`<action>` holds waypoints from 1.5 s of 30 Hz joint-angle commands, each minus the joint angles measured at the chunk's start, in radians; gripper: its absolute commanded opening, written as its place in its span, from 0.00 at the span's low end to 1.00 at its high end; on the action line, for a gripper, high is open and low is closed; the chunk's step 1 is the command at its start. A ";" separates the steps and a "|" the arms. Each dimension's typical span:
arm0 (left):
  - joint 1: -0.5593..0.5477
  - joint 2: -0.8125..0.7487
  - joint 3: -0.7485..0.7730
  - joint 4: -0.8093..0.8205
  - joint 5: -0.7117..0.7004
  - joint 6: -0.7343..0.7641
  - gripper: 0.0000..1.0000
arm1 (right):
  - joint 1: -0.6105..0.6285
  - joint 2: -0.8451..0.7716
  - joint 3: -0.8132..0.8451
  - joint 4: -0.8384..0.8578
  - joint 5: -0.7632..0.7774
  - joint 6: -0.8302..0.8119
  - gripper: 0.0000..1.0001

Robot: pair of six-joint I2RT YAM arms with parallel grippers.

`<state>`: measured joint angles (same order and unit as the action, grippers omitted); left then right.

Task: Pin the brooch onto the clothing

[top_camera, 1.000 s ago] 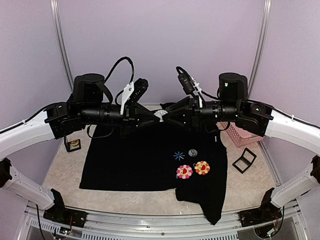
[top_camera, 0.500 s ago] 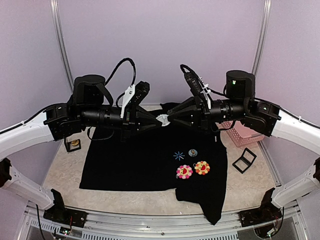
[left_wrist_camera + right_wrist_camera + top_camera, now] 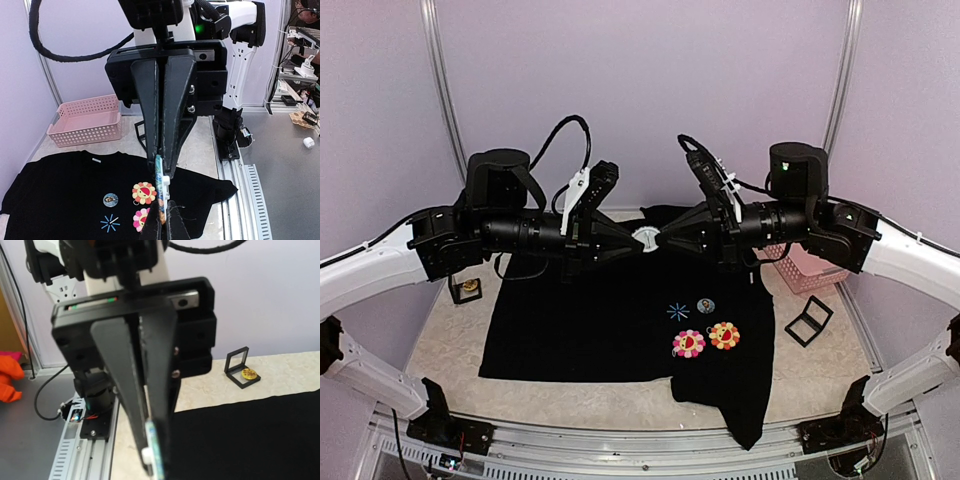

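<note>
Well, the black shirt (image 3: 590, 320) lay spread flat over the table (image 3: 450, 330), collar to the right side. Its pink flower badge (image 3: 688, 343) and orange flower badge (image 3: 724, 335) sat right of centre, toward the near edge.

High above the cloth and well apart from it, the two arms met nose to nose. The left gripper (image 3: 623, 244) and the right gripper (image 3: 668, 240) were both pinched narrow on one small round brooch (image 3: 645, 237), one from each side. From the left wrist it showed edge-on, its thin rim caught between both pairs of jaws.

That shared hold looked like the danger to me. If one arm pulled or twisted before the other let go, the disc could have popped out sideways and dropped onto the shirt. An early release with only a shallow bite on the rim would have done the same.

Whether the pin stood open I could not tell. If it was closed, pressing it down might only have skated over the fabric and rucked it.
</note>
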<state>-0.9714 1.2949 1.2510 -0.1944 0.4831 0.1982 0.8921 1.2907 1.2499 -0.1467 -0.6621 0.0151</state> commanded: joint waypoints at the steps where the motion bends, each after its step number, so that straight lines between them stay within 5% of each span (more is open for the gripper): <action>1: -0.010 -0.008 0.002 0.022 0.023 0.005 0.00 | -0.004 0.006 0.014 0.029 0.033 0.011 0.00; 4: -0.009 -0.013 -0.004 0.040 0.008 -0.003 0.00 | -0.005 0.005 0.011 0.038 0.017 0.008 0.00; 8: -0.002 -0.056 -0.088 0.165 -0.073 -0.036 0.24 | -0.005 -0.006 0.000 0.045 0.027 0.005 0.00; 11: 0.009 -0.089 -0.123 0.231 -0.048 -0.062 0.30 | -0.006 -0.008 0.000 0.048 0.025 0.008 0.00; 20: 0.025 -0.066 -0.119 0.261 -0.022 -0.120 0.23 | -0.005 -0.009 -0.003 0.051 0.016 0.007 0.00; 23: 0.027 -0.054 -0.112 0.260 -0.024 -0.123 0.01 | -0.006 -0.009 -0.005 0.055 0.016 0.010 0.00; 31: 0.033 -0.070 -0.123 0.239 -0.002 -0.111 0.00 | -0.005 -0.019 -0.021 0.074 0.029 0.020 0.00; 33: 0.032 -0.075 -0.129 0.249 0.006 -0.113 0.00 | -0.005 -0.015 -0.029 0.089 0.026 0.028 0.21; 35: 0.031 -0.078 -0.134 0.259 0.009 -0.113 0.00 | -0.005 -0.004 -0.034 0.106 0.014 0.037 0.31; 45: 0.027 -0.081 -0.137 0.259 0.032 -0.100 0.00 | -0.004 0.029 -0.038 0.145 -0.019 0.059 0.41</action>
<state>-0.9436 1.2346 1.1259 0.0391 0.4915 0.0834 0.8917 1.3048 1.2243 -0.0368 -0.6594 0.0616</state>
